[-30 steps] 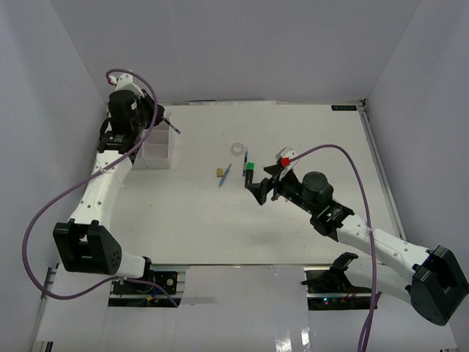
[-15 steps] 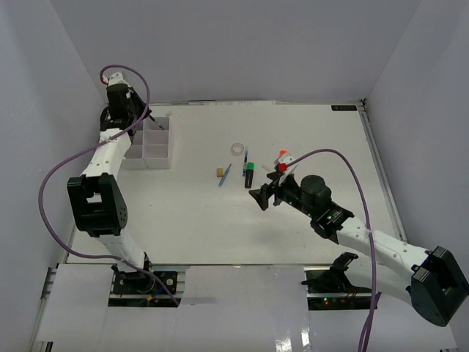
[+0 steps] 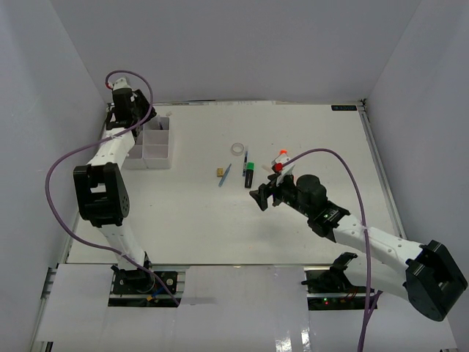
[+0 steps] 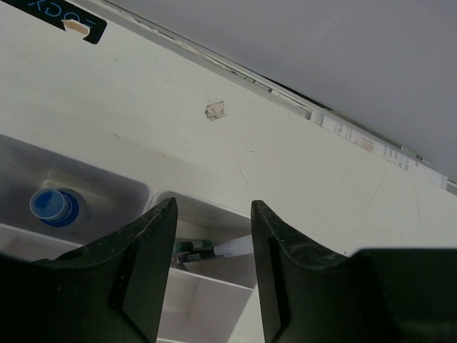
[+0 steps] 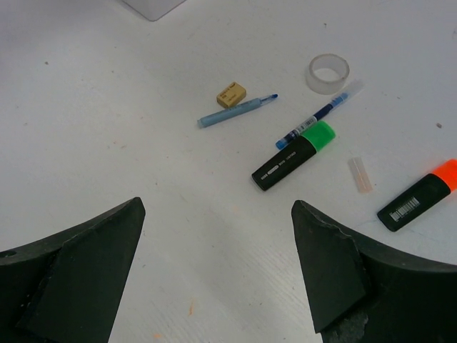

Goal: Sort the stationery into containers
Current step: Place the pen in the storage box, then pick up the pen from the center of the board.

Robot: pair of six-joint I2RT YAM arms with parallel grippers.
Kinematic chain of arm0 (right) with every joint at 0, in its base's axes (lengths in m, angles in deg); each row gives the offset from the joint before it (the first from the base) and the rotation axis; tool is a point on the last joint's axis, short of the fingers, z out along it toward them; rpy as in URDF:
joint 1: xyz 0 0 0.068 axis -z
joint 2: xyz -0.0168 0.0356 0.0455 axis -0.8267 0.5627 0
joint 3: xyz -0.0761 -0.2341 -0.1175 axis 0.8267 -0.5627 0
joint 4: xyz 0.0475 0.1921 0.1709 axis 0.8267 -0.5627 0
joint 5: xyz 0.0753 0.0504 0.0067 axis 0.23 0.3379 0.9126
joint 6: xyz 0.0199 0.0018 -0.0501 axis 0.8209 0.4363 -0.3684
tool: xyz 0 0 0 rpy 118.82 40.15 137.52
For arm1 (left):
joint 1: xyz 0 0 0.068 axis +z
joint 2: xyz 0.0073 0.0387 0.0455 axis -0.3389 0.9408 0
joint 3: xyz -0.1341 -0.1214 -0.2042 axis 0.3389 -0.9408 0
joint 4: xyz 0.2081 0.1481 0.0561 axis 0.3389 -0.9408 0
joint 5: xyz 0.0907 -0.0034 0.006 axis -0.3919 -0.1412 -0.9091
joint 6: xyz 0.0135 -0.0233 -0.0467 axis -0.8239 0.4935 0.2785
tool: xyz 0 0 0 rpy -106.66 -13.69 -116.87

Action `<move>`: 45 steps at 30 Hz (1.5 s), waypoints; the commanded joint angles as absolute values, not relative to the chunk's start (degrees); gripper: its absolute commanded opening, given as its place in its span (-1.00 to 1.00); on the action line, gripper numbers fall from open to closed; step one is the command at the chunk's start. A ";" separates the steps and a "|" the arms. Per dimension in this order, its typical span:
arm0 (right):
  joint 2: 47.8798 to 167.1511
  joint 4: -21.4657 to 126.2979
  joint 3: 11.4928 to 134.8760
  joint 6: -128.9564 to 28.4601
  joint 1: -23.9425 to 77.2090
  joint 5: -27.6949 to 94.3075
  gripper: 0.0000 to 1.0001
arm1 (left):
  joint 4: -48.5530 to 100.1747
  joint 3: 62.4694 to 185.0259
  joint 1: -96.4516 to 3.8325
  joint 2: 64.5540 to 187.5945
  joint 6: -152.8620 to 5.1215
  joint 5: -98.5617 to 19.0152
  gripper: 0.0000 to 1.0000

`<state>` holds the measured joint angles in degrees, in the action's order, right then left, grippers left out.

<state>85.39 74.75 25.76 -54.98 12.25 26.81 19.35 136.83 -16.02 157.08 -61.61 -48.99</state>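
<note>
Left wrist view: left hand (image 4: 213,209) apart over the tray's (image 4: 107,176) far rim; right hand (image 5: 218,207) spread above table (image 5: 107,107).

Left hand (image 4: 213,214) reaches far back, jaws partly parted, empty; right hand (image 5: 218,207) hovers forward, jaws spread wide.

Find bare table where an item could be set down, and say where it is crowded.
Bare: the stretch between the organiser tray and the brass sharpener; the far right, beyond the orange highlighter; the near left strip of the table. Crowded: the centre, from tape ring to green highlighter.
</note>
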 commanded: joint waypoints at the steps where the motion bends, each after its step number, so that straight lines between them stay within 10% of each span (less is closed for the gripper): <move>1: 86.64 74.46 27.61 -55.39 12.52 22.95 0.80 | 20.37 138.06 -15.50 155.87 -61.46 -49.18 0.14; 14: 103.31 60.84 45.69 -48.98 12.34 15.39 0.92 | 12.81 133.68 -15.42 139.54 -63.74 -48.12 0.95; 32: 134.61 48.10 73.66 -36.68 12.17 9.67 0.07 | 13.07 102.90 -15.77 112.37 -65.50 -37.75 0.96; 45: 141.57 47.74 75.25 -33.51 12.43 3.25 -0.02 | 12.81 102.56 -15.77 111.58 -65.24 -38.02 0.96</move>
<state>141.02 47.84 73.14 -35.09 12.25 6.27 12.11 102.19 -15.80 113.47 -64.89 -39.08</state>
